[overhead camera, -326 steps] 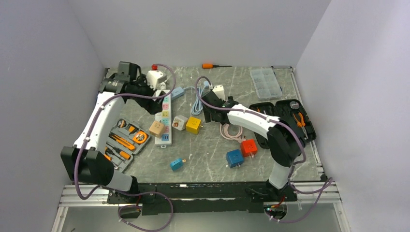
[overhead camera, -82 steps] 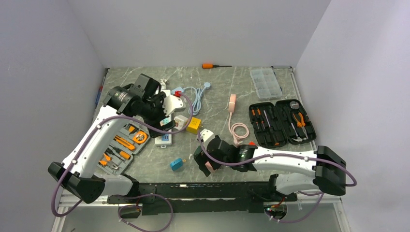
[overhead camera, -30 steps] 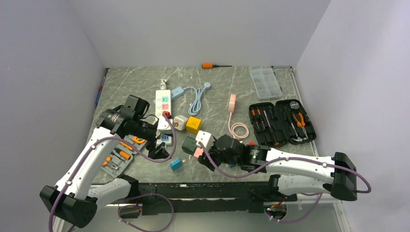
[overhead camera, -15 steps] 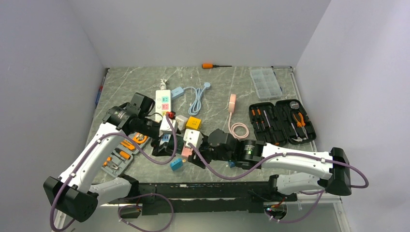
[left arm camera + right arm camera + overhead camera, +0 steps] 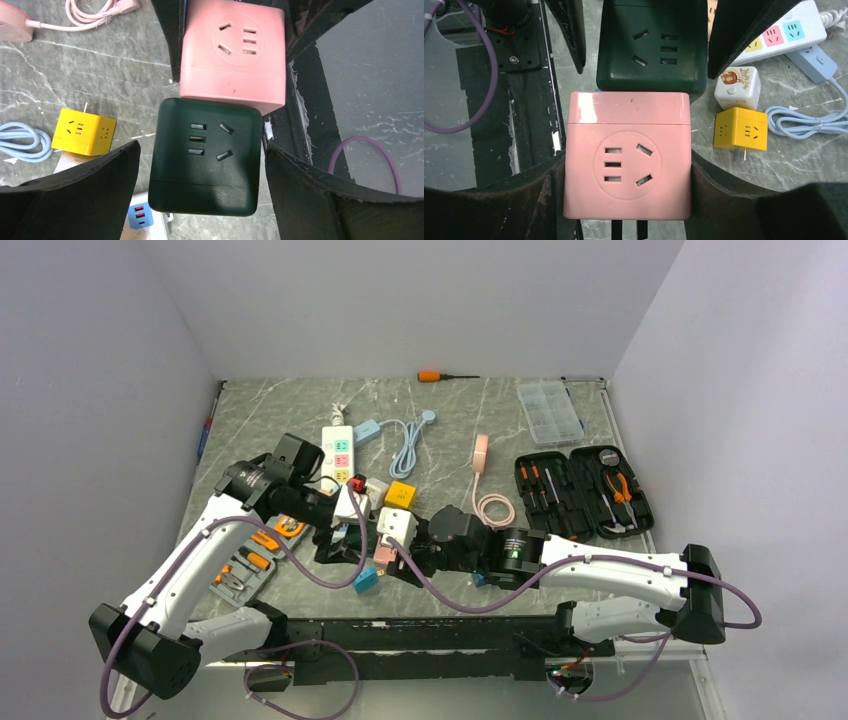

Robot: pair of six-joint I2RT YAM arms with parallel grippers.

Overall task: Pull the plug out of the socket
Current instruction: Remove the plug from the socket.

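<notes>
My right gripper (image 5: 626,200) is shut on a pink cube adapter (image 5: 626,150), its fingers pressed to both sides. A dark green cube plug (image 5: 205,155) sits flush against the pink cube's far face. My left gripper (image 5: 202,200) is open and straddles the green cube, with a gap on each side. In the top view the two grippers meet near the table's front middle, left (image 5: 338,540) and right (image 5: 392,545). A long white power strip (image 5: 784,30) with pastel outlets lies behind them (image 5: 338,445), partly hidden by my left arm.
A yellow cube (image 5: 740,129) and a white cube with a sticker (image 5: 737,87) sit beside the strip. A light-blue strip with a coiled cord (image 5: 405,445), a pink cord (image 5: 490,508), two tool cases (image 5: 580,490) (image 5: 250,550) and a small blue cube (image 5: 365,578) lie around.
Over the last second my right arm carried the joined cubes leftward, and my left gripper came up around the green one. In the last half second almost nothing moved.
</notes>
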